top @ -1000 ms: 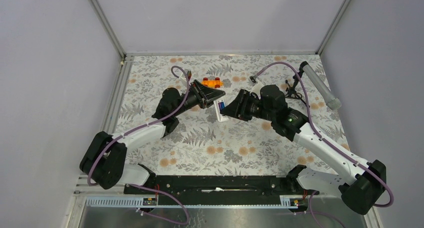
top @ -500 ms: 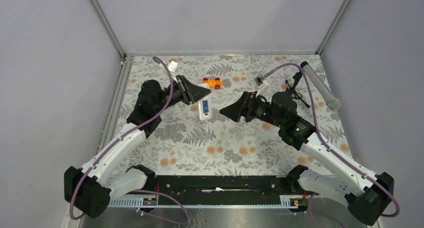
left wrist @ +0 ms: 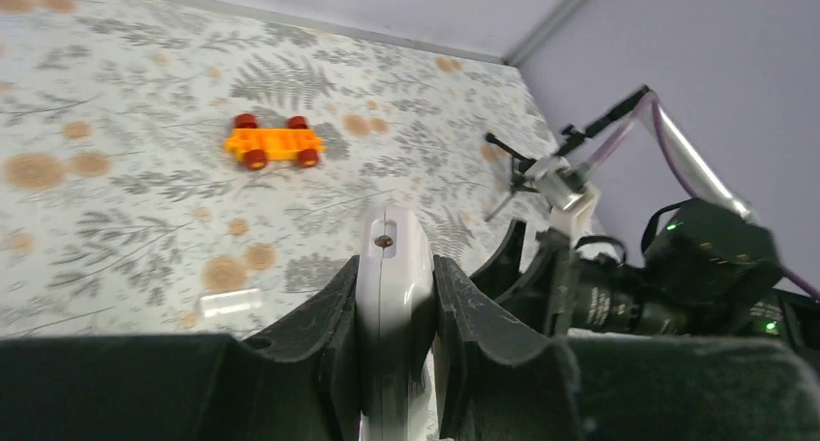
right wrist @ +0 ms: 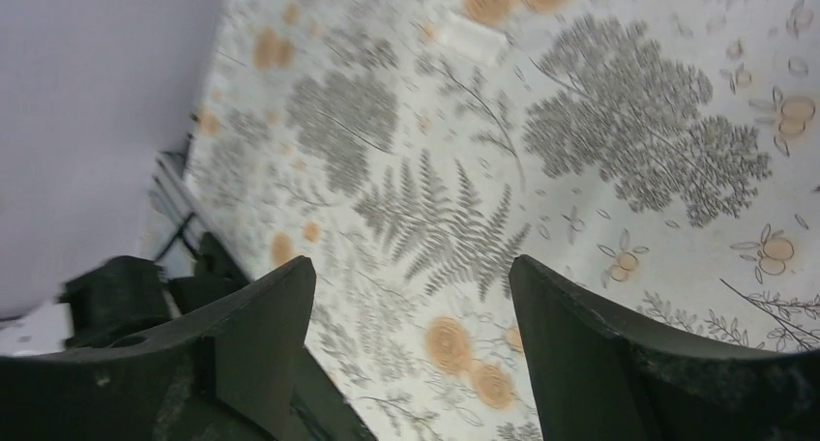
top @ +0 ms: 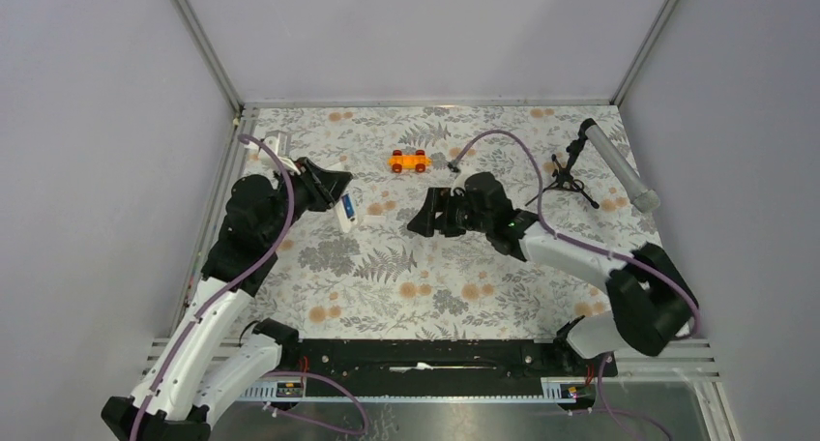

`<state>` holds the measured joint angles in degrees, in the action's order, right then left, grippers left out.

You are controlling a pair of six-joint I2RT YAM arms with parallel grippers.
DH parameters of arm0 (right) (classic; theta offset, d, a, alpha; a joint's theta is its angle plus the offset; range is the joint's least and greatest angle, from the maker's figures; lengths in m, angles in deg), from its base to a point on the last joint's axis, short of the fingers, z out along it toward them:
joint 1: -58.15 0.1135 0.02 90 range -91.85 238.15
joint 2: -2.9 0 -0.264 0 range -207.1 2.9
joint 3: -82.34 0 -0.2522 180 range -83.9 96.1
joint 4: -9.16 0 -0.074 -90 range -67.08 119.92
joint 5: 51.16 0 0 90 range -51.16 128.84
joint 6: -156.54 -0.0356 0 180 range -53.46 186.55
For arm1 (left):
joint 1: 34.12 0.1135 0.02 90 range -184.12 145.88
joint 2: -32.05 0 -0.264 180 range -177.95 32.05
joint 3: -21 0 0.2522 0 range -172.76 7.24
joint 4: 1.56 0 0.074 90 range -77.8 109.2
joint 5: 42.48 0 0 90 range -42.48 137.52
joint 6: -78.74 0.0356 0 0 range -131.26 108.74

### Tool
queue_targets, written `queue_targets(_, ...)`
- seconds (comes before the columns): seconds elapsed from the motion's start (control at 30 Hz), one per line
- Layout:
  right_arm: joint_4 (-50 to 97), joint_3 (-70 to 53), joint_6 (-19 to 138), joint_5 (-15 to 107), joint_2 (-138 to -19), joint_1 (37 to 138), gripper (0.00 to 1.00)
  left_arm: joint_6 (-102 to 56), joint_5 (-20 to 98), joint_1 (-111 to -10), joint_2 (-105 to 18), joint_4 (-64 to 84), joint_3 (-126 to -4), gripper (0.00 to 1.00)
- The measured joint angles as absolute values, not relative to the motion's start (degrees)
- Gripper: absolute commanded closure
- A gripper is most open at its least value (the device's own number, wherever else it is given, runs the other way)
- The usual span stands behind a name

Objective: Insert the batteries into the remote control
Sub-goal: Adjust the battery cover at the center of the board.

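My left gripper (top: 339,200) is shut on the white remote control (top: 345,212) and holds it above the mat at the left. A small blue patch shows on the remote's upper face, which may be a battery in its bay. In the left wrist view the remote (left wrist: 392,296) stands edge-on, clamped between both fingers (left wrist: 319,310). My right gripper (top: 418,219) is open and empty to the remote's right. In the right wrist view its jaws (right wrist: 413,267) stand wide apart over bare mat. No loose batteries are in view.
An orange toy car (top: 409,161) sits at the back centre and also shows in the left wrist view (left wrist: 274,143). A grey tube on a black tripod (top: 619,165) stands at the back right. A small whitish flat piece (left wrist: 229,301) lies on the mat (right wrist: 474,37).
Both grippers met at the remote a second ago. The right one let go and drew away. The left arm has carried the remote off to the left.
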<state>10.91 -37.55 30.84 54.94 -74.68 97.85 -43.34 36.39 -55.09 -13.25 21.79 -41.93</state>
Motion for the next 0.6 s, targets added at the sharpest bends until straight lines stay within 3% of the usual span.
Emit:
queue_targets(0.23,10.5,-32.5,37.9,55.4,-90.7,99.3,0.17,-41.6,47.4,-55.0,-8.8,28.1,-41.9,1.0)
queue_targets(0.4,10.5,-21.3,47.6,54.3,-101.6,101.8,0.3,-41.1,51.9,-54.9,-7.1,30.2,-41.9,1.0)
queue_targets(0.6,16.9,-4.4,48.0,43.7,-114.3,106.4,0.47,-40.6,57.8,-54.8,-5.9,33.7,-42.8,1.0)
